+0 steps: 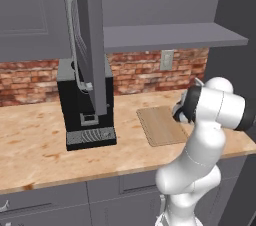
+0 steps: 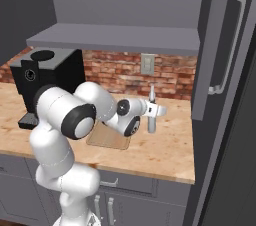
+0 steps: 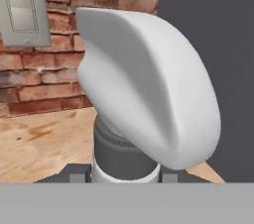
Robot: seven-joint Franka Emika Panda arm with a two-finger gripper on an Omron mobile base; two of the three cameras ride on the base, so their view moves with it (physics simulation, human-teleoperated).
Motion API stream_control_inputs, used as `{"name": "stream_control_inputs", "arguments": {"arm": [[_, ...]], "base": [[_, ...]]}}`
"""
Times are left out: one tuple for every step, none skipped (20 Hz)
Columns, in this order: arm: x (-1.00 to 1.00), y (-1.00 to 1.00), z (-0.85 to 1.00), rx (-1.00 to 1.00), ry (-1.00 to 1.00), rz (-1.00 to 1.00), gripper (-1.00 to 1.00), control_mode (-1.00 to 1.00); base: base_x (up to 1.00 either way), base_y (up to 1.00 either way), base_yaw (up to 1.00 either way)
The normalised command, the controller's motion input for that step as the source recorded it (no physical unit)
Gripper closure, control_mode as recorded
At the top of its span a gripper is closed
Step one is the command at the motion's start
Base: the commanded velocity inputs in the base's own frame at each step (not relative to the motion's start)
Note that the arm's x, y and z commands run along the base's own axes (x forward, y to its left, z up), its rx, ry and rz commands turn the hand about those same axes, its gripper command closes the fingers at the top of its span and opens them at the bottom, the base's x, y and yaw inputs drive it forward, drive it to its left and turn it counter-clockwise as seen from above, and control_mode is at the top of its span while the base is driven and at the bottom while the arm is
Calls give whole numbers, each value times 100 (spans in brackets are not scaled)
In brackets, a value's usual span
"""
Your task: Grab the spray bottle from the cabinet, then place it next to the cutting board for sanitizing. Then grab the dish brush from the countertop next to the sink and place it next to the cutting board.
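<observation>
1. The spray bottle (image 3: 149,89) sits pinched between the gripper's (image 2: 151,111) two dark fingers, its smooth, rounded white trigger head looming in the hand view above a ribbed grey collar and a pale neck
2. In the right base view the same bottle (image 2: 152,115) reads as a slim, upright, pale shape held above the countertop (image 2: 165,145), to the right of the cutting board (image 2: 107,139) and clear of it
3. The cutting board (image 1: 161,125) lies flat on the counter, a thin light-wood rectangle with rounded corners and lengthwise grain, paler and smoother than the blotchy butcher-block surface beneath
4. The arm's glossy white, bulbous links with dark joint rings bend over the board's far edge, covering part of it in both base views
5. Behind runs a red brick backsplash (image 1: 140,72) with rough mortar lines and a flat grey switch plate (image 3: 22,7) set into it
6. The cabinet's (image 1: 165,36) flat matt-grey shelf juts out above the brick; its tall panelled door (image 1: 87,40) stands swung open, a long grey bar handle (image 1: 75,40) down its face
7. A boxy black coffee machine (image 1: 82,105) with a ridged grey drip tray stands on the counter left of the board
</observation>
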Motion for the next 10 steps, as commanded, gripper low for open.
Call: {"name": "stream_control_inputs", "arguments": {"arm": [[0,0,-14,-7,0,0,100,-100],[0,0,-15,-5,0,0,100,-100],[0,0,-16,-4,0,0,100,-100],[0,0,-16,-3,0,0,100,-100],[1,0,-21,0,1,0,100,-100],[1,-3,-23,0,4,0,100,-100],[0,-3,-23,0,5,0,100,-100],[2,-4,-25,0,7,0,100,-100],[4,-5,-25,0,8,0,100,-100],[4,-8,-25,0,8,0,100,-100]], "base": [[0,0,0],[0,0,0],[0,0,0],[0,0,0],[0,0,0],[0,0,0],[0,0,0],[0,0,0],[0,0,0],[0,0,0]]}}
